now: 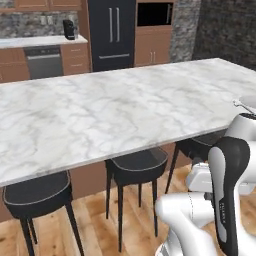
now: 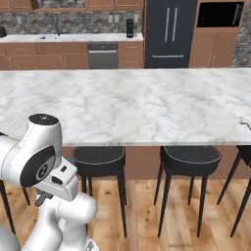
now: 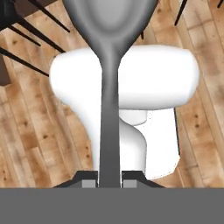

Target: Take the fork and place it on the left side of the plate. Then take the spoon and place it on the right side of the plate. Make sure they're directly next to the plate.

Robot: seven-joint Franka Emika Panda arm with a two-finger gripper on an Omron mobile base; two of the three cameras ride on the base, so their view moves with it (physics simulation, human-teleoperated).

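A dark grey metal spoon point(image 3: 109, 87), smooth and dully reflective, ran from its oval bowl at the top of the hand view down a narrow straight handle into the gripper point(image 3: 109, 183), whose two dark fingertips point(image 3: 89, 181) pinched the handle's end from either side. Beneath it lay a warm plank wood floor point(image 3: 35, 140) and the thin black legs of stools. The white arm point(image 1: 227, 190), with its dark joint covers, was folded low in front of the island, its upper part above the level of the countertop. The white marble counter point(image 1: 100, 110), veined in grey, stretched wide above round black stools point(image 2: 190, 156). At its far right edge a slim pale fork point(image 1: 243, 105) lay on the marble. Behind stood wooden cabinets, a dark refrigerator point(image 2: 169, 32) and stone-tiled walls.
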